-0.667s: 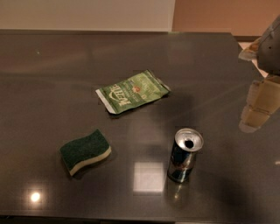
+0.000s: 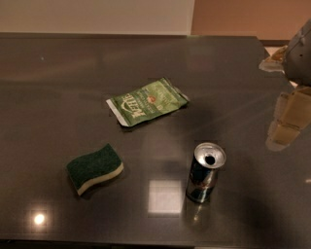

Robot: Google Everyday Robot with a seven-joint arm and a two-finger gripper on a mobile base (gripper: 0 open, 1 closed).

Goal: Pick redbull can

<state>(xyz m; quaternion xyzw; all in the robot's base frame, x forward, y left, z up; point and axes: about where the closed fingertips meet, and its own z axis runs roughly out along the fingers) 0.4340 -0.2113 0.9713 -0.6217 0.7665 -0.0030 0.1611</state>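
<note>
The redbull can stands upright on the dark table, right of the middle and toward the front. Its silver top with the pull-tab hole faces up, and its sides are dark and shiny. My gripper hangs at the right edge of the camera view, above the table. It is to the right of the can and a little farther back, well apart from it. It holds nothing that I can see. Part of the gripper is cut off by the frame edge.
A green snack bag lies flat near the table's middle, behind and left of the can. A green and yellow sponge lies front left. The table's far edge meets a pale wall.
</note>
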